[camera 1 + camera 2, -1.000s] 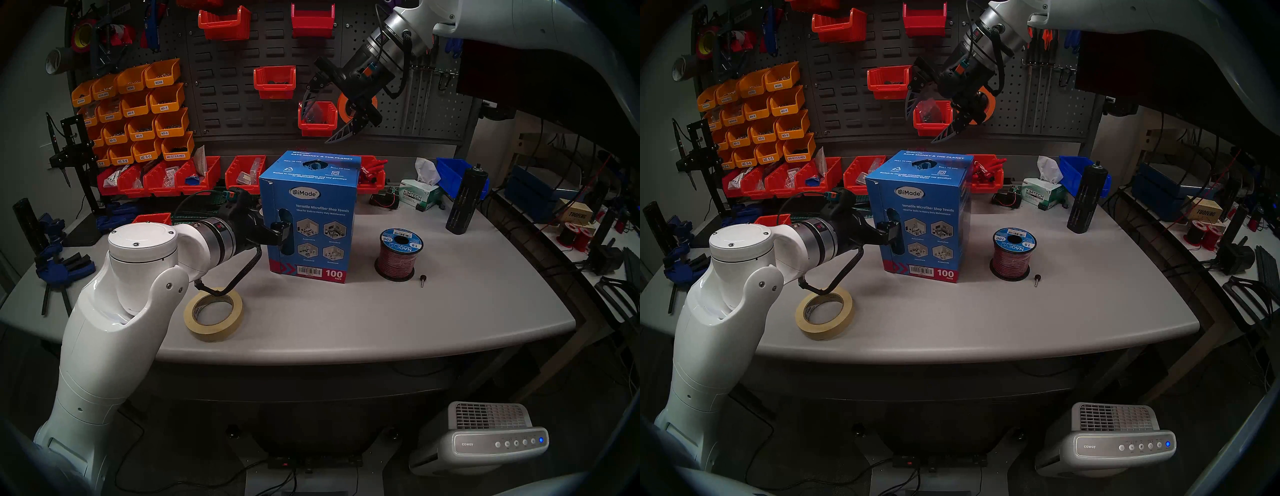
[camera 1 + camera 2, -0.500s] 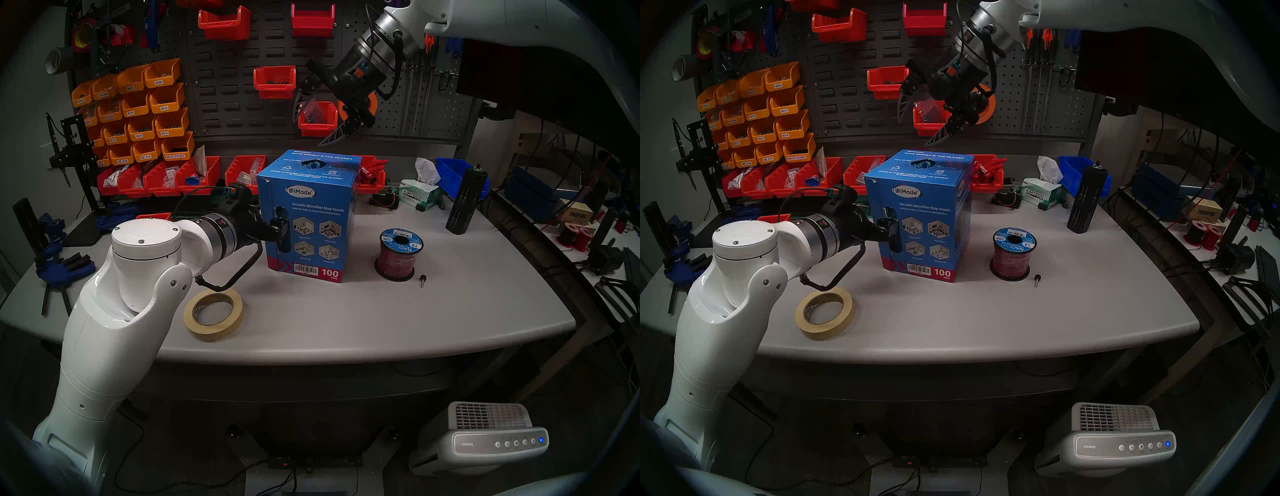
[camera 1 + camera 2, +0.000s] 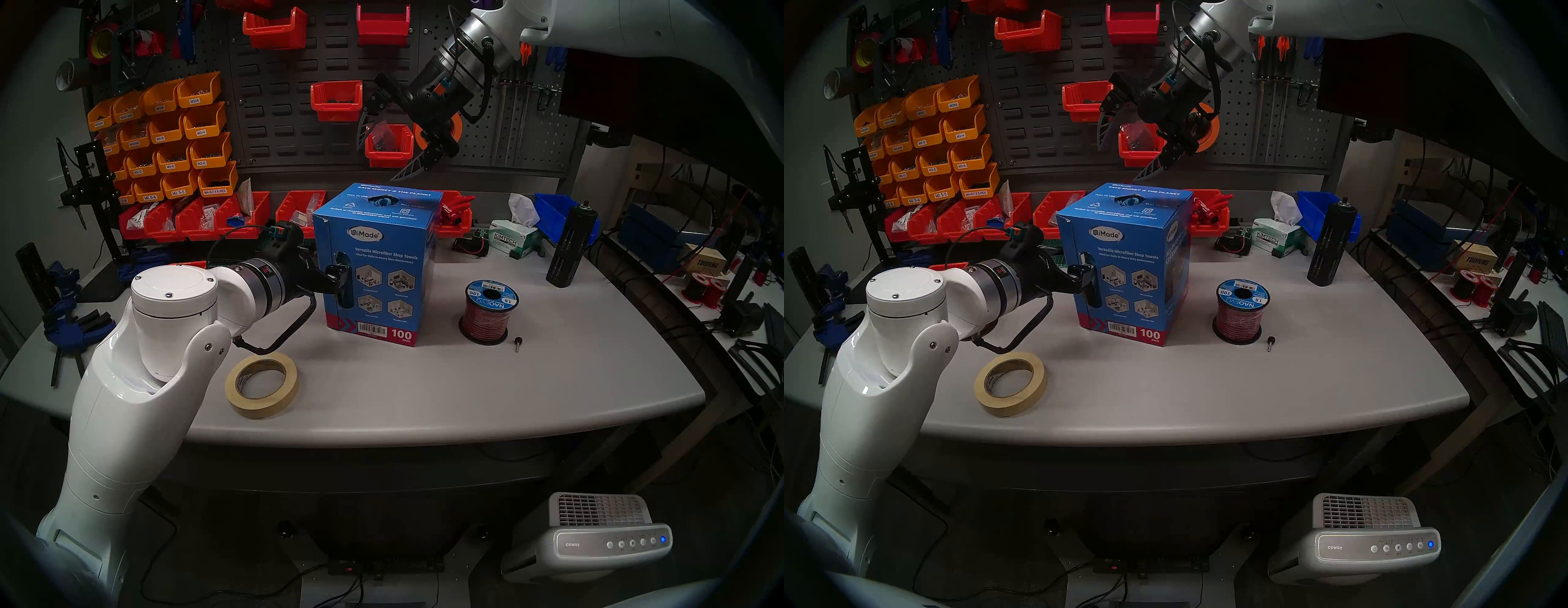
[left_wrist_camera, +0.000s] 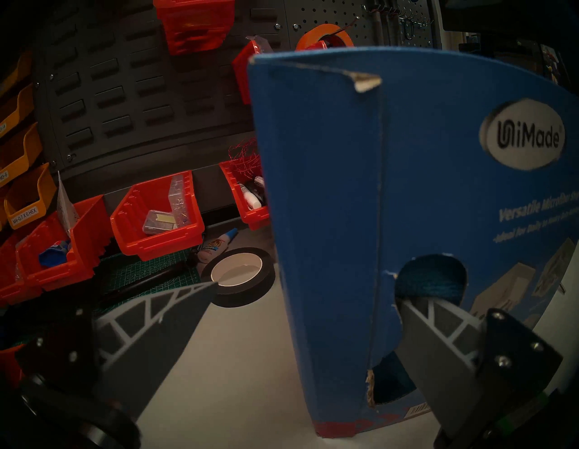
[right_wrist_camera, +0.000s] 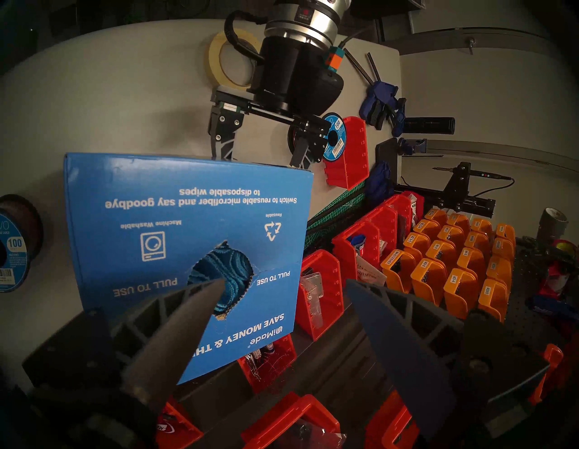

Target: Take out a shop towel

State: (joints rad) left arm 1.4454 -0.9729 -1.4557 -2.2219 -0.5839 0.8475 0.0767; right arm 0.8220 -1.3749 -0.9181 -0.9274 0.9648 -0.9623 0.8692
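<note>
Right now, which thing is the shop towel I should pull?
Find the tall blue cardboard carton mid-table. In its top's round hole sits crumpled bright blue woven cloth, the shop towel. Unlike the white tissue in the green-and-white Kimtech box, it is blue.

Masking tape roll (image 3: pixel 261 385) lying flat at seven o'clock on the grey table (image 3: pixel 466 395), red wire spool (image 3: pixel 488 312) upright at three, Kimtech tissue carton (image 3: pixel 511 243) at one, black cylinder (image 3: pixel 570 246) standing beyond it
</note>
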